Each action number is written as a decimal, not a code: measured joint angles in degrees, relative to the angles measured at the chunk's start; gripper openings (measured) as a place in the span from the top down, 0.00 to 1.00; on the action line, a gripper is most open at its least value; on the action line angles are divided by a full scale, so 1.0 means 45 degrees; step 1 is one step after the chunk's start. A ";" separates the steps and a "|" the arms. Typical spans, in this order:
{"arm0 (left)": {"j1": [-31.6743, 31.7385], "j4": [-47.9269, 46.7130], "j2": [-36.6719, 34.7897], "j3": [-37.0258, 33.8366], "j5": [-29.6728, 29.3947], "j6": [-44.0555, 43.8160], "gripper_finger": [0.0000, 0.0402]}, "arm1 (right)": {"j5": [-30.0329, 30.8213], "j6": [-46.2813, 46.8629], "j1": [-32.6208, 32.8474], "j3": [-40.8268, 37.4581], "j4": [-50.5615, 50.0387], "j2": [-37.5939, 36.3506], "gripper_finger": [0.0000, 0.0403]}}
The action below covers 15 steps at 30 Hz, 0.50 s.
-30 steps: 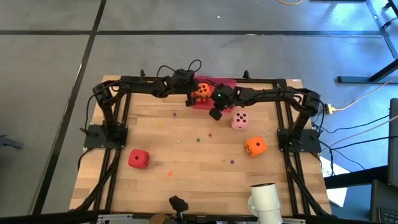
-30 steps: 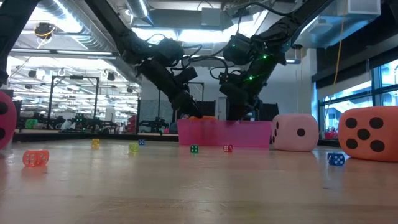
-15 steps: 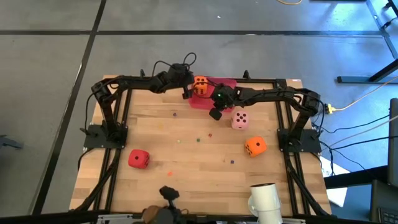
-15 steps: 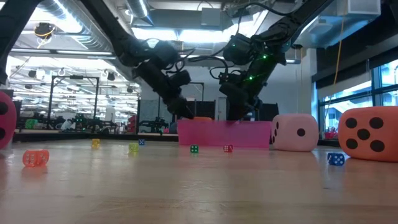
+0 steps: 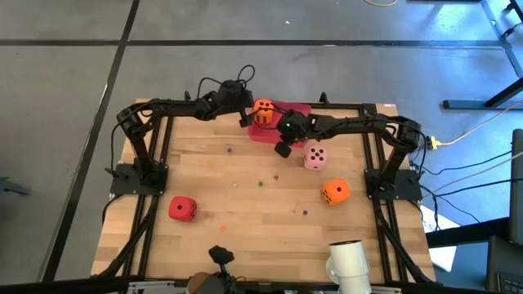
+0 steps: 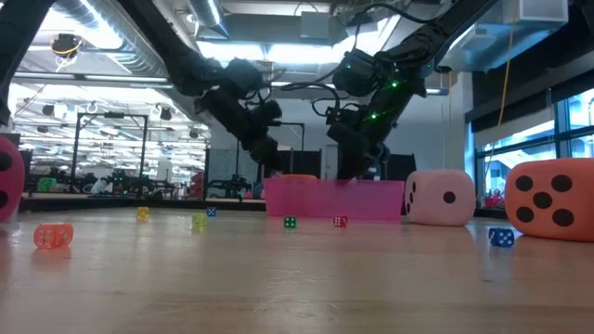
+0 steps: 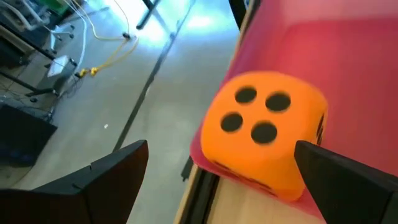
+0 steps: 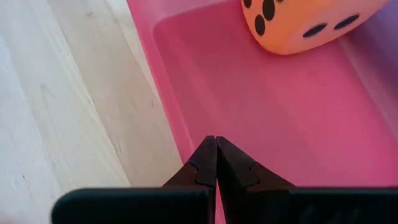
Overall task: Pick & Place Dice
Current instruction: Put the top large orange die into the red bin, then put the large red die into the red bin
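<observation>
One orange die (image 5: 263, 112) (image 7: 264, 140) sits in the flat pink tray (image 5: 298, 110) at its left far corner, four pips up. My left gripper (image 5: 245, 118) (image 7: 222, 149) is open beside the die on its left, fingers apart and off it. My right gripper (image 5: 283, 149) (image 8: 216, 138) is shut over the tray's wall (image 8: 171, 118). The pale pink die (image 5: 316, 156), the second orange die (image 5: 335, 192) and the red die (image 5: 182, 208) rest on the wooden table. My right gripper points down with its shut fingertips (image 8: 208, 155) at the tray's wall; I cannot tell whether they touch it.
Tiny coloured dice (image 6: 53, 235) (image 6: 290, 222) lie scattered over the table. A white cylinder (image 5: 347, 261) stands at the near edge, right of centre. The arms' frames run along both table sides. Bare wood lies between the red die and the second orange die.
My left gripper has drawn back from the orange die, toward the table's left and upward. The die has shifted toward the far edge inside the tray and now rests there free of the fingers.
</observation>
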 joint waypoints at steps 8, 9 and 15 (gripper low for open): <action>-0.0542 -0.1790 -0.1973 0.0000 0.0068 -0.0508 0.00 | 0.1136 -0.0290 0.0003 -0.0003 0.0292 -0.0071 0.99; -0.0601 -0.2316 -0.2282 0.0000 0.0071 -0.0513 0.00 | 0.1140 -0.0428 0.0035 -0.0005 0.0274 -0.0154 0.99; -0.0682 -0.6117 -0.4485 0.0000 0.0821 -0.1449 0.00 | 0.1136 -0.0902 0.0288 -0.0005 0.0308 -0.1037 0.99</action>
